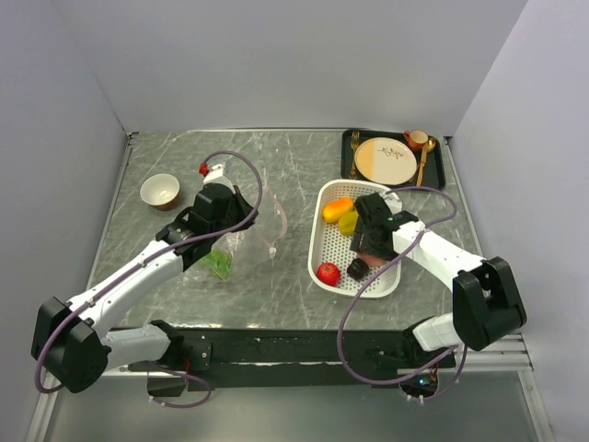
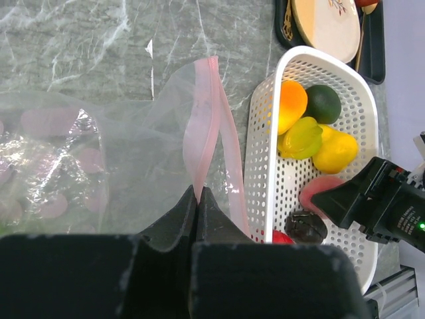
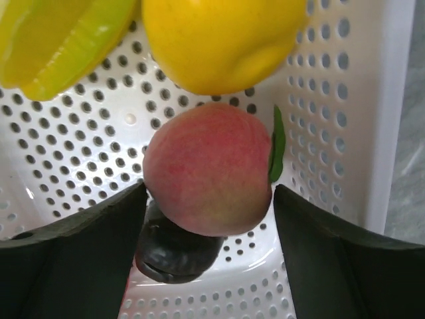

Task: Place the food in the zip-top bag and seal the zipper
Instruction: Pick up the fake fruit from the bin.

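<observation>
The clear zip-top bag (image 1: pixel 241 241) lies left of centre, empty, with a pink and green print. My left gripper (image 2: pixel 198 193) is shut on the bag's pink zipper (image 2: pixel 202 126) and holds the mouth edge up. The white basket (image 2: pixel 262 133) holds the mango (image 2: pixel 292 103), avocado (image 2: pixel 323 103), lemon (image 2: pixel 335 151), tomato (image 2: pixel 282 237) and small dark piece (image 2: pixel 305 226). My right gripper (image 3: pixel 209 199) is open, down in the basket, a finger on each side of the pink peach (image 3: pixel 207 169), which lies beside the dark piece (image 3: pixel 176 249).
A yellow-green star fruit (image 2: pixel 300 137) lies in the basket too. A black tray (image 1: pixel 348 147) at the back right carries a cream plate (image 1: pixel 386 159), cup and cutlery. A small bowl (image 1: pixel 160 191) stands at the back left.
</observation>
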Action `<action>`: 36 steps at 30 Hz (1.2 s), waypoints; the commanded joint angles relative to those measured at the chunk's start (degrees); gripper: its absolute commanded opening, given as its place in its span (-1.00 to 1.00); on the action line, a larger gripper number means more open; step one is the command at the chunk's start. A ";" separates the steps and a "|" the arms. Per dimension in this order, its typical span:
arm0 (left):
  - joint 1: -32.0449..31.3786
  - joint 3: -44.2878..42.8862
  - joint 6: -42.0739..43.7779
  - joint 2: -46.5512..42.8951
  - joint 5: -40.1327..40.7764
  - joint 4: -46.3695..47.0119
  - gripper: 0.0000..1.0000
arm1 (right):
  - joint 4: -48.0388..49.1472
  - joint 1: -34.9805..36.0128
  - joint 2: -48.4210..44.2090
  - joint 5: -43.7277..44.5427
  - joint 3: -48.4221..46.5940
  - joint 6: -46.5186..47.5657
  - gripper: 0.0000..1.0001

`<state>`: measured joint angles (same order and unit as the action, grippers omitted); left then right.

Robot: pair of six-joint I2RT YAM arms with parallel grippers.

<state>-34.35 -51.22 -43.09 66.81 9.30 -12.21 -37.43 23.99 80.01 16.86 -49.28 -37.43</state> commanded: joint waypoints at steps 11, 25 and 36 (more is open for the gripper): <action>-0.28 -1.25 0.73 -0.36 0.45 0.96 -0.98 | 8.07 -0.26 1.46 -5.08 -1.35 3.06 -0.14; -0.28 -0.55 0.20 -1.24 2.39 -0.71 -0.99 | 7.81 0.01 5.60 -2.98 -5.57 5.70 0.71; -0.28 -0.90 -0.24 -0.45 2.39 -1.15 -0.99 | 8.69 0.53 7.36 -3.85 -5.92 4.82 0.47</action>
<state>-34.35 -51.22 -43.13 66.52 10.83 -14.11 -30.06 24.01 87.09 12.29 -53.32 -32.05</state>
